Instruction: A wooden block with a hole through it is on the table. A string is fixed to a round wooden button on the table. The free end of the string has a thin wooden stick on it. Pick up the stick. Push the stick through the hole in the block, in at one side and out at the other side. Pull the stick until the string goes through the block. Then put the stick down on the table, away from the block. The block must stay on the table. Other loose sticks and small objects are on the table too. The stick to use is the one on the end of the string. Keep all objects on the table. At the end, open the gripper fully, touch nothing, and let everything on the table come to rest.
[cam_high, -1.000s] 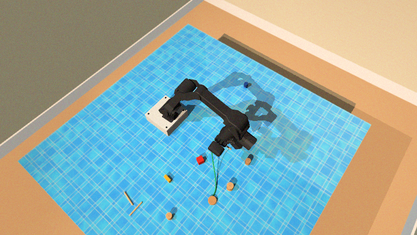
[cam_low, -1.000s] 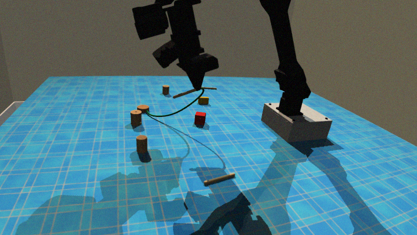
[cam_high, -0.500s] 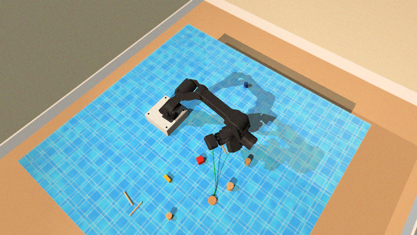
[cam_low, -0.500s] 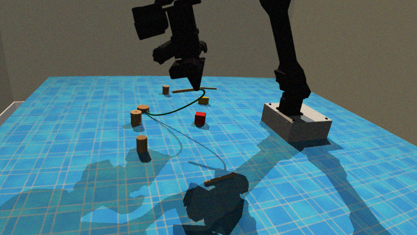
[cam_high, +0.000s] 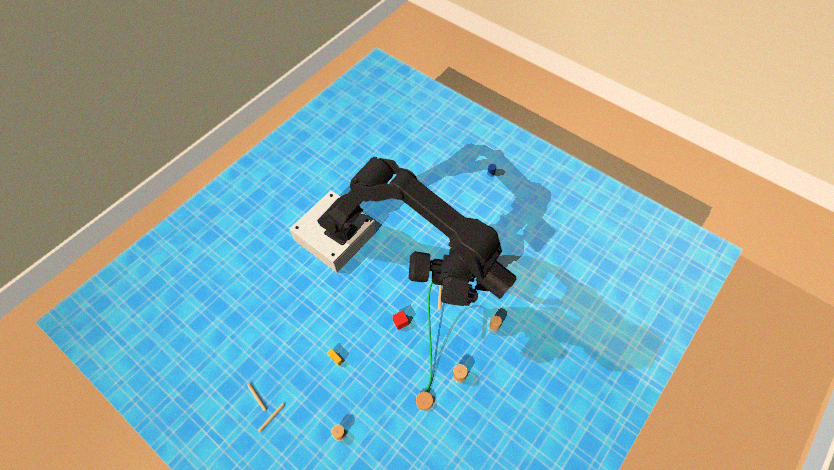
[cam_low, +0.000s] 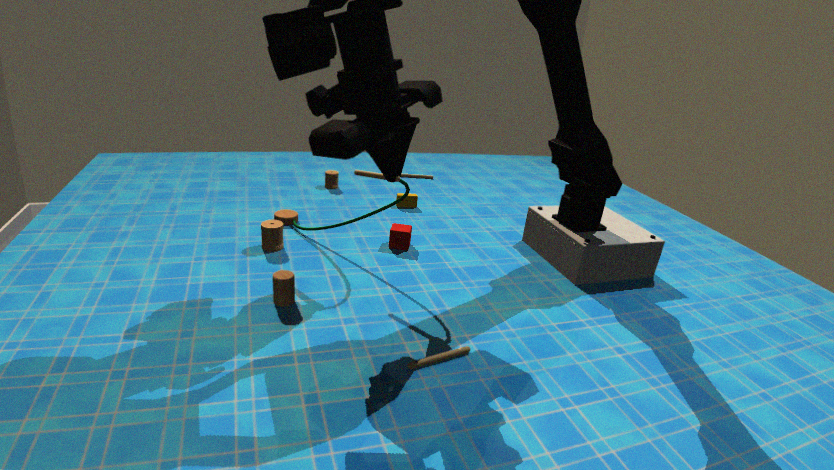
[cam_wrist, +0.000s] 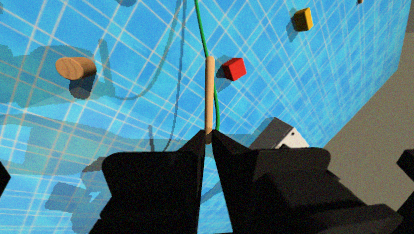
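My gripper (cam_low: 392, 177) (cam_wrist: 208, 134) is shut on the string's stick (cam_high: 440, 297) (cam_low: 369, 173) (cam_wrist: 209, 95), high above the table. The stick is held near one end and juts from the fingertips. The fingertips are hidden behind the arm in the top view. The green string (cam_high: 430, 338) (cam_low: 356, 220) (cam_wrist: 201, 27) hangs from the held end to the flat round button (cam_high: 424, 400) (cam_low: 285, 217). Beside the button stands a wooden cylinder (cam_high: 460, 373) (cam_low: 271, 236) with a small dark dot on top, seemingly the block's hole. The string runs outside it.
Other wooden cylinders (cam_high: 495, 322) (cam_high: 338, 432) (cam_low: 283, 289) (cam_wrist: 69, 68) stand around. A red cube (cam_high: 400, 319) (cam_low: 400, 237), a yellow block (cam_high: 335, 356) (cam_low: 406, 201) and a blue cylinder (cam_high: 491, 169) lie about. Loose sticks (cam_high: 257, 397) (cam_high: 271, 416) (cam_low: 442, 357) lie apart.
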